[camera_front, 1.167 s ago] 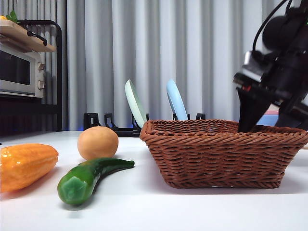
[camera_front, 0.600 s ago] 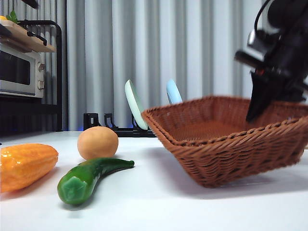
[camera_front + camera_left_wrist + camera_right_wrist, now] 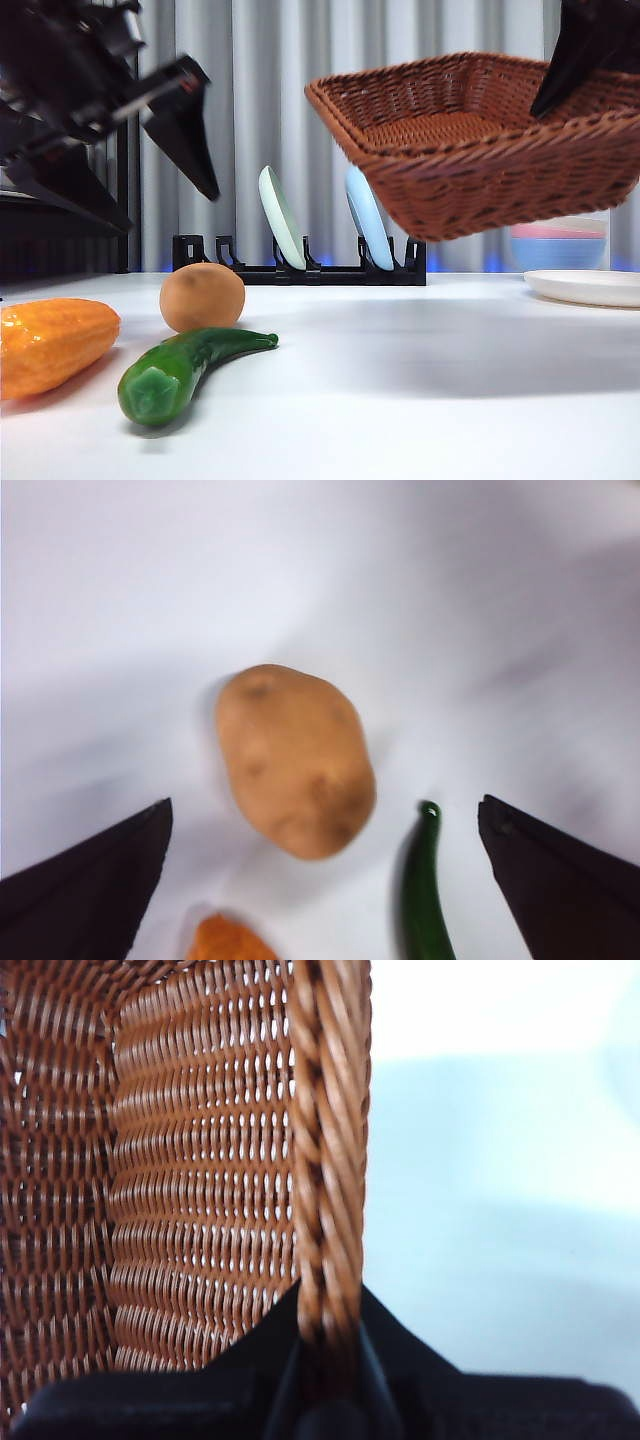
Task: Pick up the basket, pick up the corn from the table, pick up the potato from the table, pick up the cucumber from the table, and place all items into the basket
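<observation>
So the basket [image 3: 470, 140] is up in the air on the right, tilted, well clear of the table [image 3: 420, 380], and as far as I can see there's nothing inside it. The right gripper [image 3: 325, 1360] is clamped on its braided rim, one jaw inside the wall and one outside.

The left gripper [image 3: 150, 160] hangs over the veggies with its jaws spread wide, holding nothing. All three are on the table: corn [image 3: 50, 345] at the far left, cucumber [image 3: 185, 370] lying near it, and the potato [image 3: 202, 297] just behind the cucumber, right between the jaws in the left wrist view.

A rack [image 3: 300, 265] with two plates stands behind.
</observation>
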